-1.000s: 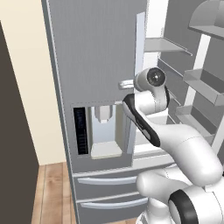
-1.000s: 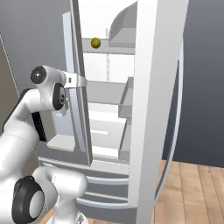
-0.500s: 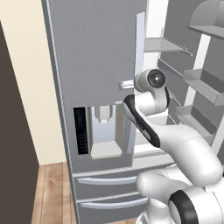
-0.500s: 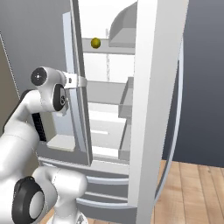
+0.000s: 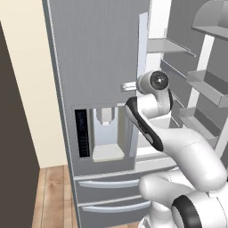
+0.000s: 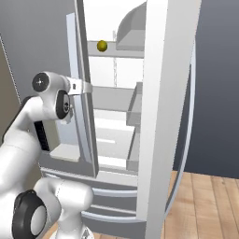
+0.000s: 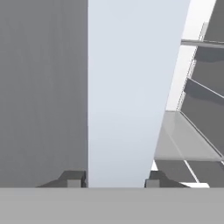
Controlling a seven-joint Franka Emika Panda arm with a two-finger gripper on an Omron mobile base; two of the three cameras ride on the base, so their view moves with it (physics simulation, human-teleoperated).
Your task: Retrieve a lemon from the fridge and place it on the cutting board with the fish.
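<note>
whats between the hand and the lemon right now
In the right base view, the left door's edge and handle, gripped by the hand, stand before the lemon on its shelf.

Fridge (image 5: 98, 67): left door shut, w/ dispenser panel (image 5: 103, 136) in its lower part, two drawers (image 5: 111, 196) below. Right door (image 6: 163, 116) swung open. Lemon (image 6: 101, 45) on upper shelf (image 6: 116, 51) inside, near its left end.

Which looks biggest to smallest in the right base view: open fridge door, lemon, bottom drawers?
1. Open fridge door: it spans the picture's full height, though it is also nearest the camera, which inflates it.
2. Bottom drawers: a low band, partly hidden behind the arm and door.
3. Lemon: a small yellow dot on the upper shelf.
</note>
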